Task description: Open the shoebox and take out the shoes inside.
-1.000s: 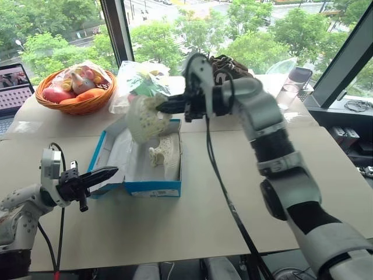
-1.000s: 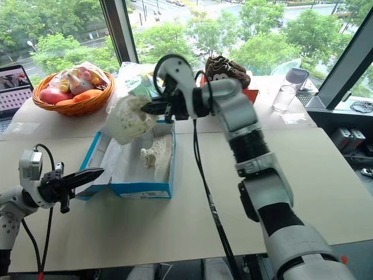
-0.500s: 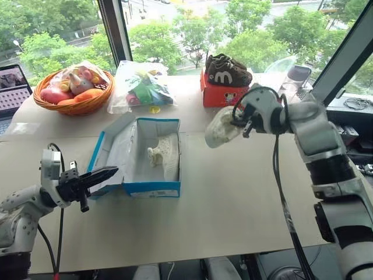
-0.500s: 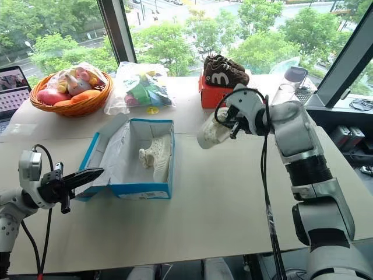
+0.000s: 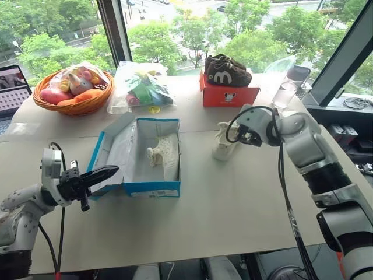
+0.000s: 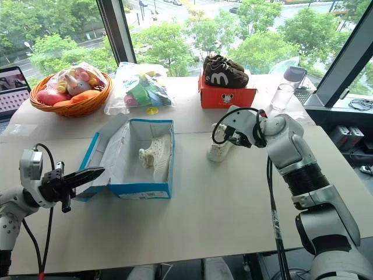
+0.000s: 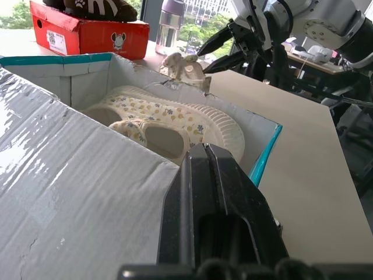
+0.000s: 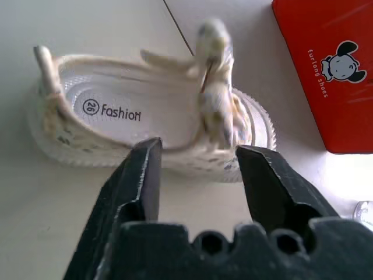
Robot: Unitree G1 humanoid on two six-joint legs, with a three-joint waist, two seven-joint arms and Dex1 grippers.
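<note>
The blue shoebox [image 5: 135, 188] lies open on the table, its lid folded out to the left. One cream-white shoe [image 5: 165, 153] lies inside it. The other shoe [image 5: 221, 146] stands on the table to the right of the box. My right gripper [image 5: 238, 139] is open just beside that shoe; in the right wrist view the shoe [image 8: 145, 125] lies a little beyond the spread fingers [image 8: 143, 175], free of them. My left gripper [image 5: 108, 172] is shut, its tip at the edge of the open lid [image 7: 70, 198].
Along the far side stand a wicker basket [image 5: 74, 88] of fruit and toys, a plastic bag [image 5: 141, 86], an orange-red box [image 5: 229, 95] with brown shoes on top, a glass [image 5: 283, 94] and a laptop [image 5: 13, 87] at far left.
My right gripper carried the cream shoe from above the box over to the right, lowered it onto the table and opened off it. The left arm has not moved.
</note>
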